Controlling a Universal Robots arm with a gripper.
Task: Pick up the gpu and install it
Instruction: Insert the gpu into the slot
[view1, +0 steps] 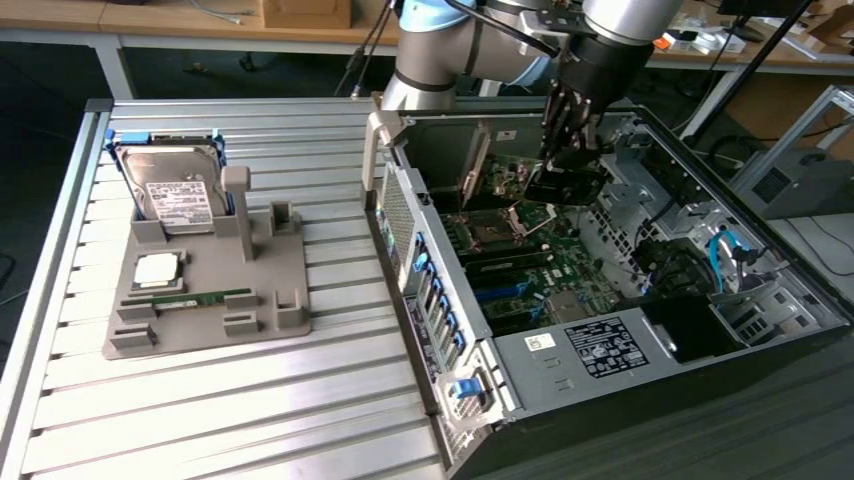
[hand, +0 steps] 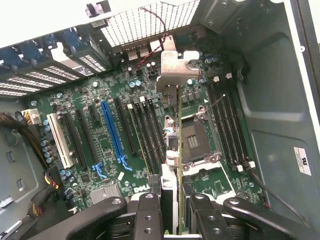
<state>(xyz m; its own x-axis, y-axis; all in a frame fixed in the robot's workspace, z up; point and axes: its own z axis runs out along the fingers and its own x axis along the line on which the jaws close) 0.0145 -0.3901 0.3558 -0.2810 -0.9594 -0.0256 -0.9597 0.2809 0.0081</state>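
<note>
The black multi-jointed gripper (view1: 567, 165) on the grey robot arm (view1: 441, 50) hangs inside the open black computer case (view1: 747, 330), above the green motherboard (view1: 534, 270). In the wrist view its black fingers (hand: 150, 212) stand partly closed on the gpu (hand: 172, 145), a thin flat card seen edge-on with a green board edge and a silver metal end bracket (hand: 175, 67); the card runs from between the fingers out over the motherboard, just beside the square silver CPU socket (hand: 197, 142) and well apart from the long blue expansion slot (hand: 112, 132). Whether the card touches the board I cannot tell. Outside the case, on the slatted metal table (view1: 200, 400), a grey moulded holder (view1: 214, 290) carries a boxy silver hard drive with a white label (view1: 167, 190) and a narrow green RAM stick (view1: 200, 298).
</note>
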